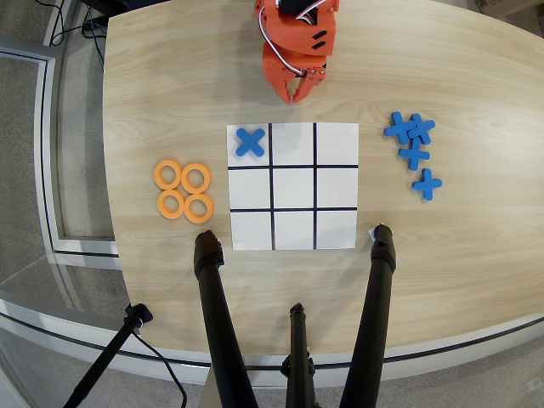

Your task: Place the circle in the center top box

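Observation:
Several flat orange circles (183,191) lie in a tight square cluster on the wooden table, left of the paper grid (293,166) in the overhead view. The center top box (294,229) is the middle cell of the grid row nearest the top of the view, and it is empty. One blue cross (249,142) sits in the grid's upper left cell. My orange gripper (297,96) hangs just beyond the grid's upper edge, far from the circles, its jaws together and holding nothing.
Several loose blue crosses (414,149) lie right of the grid. Black tripod legs (208,259) (382,246) rest on the table just below the grid's lower corners, with a third leg (297,340) between them. The table's curved edge (119,255) runs close to the circles.

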Robot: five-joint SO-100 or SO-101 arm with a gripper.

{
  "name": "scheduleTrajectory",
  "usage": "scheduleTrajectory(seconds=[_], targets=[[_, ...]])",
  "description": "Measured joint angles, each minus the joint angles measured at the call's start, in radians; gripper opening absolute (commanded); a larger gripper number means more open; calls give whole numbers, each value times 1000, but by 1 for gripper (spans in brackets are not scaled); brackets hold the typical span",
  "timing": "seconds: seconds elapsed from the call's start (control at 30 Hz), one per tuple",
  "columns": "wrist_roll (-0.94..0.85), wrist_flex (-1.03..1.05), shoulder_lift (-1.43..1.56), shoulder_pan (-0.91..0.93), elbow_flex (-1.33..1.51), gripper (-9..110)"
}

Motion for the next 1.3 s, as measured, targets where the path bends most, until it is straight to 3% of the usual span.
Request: scheduleTrajectory(seconds=[0.73,1.3], targets=[[12,21,-71,12,-80,9],[21,-103,-565,213,-589,15]])
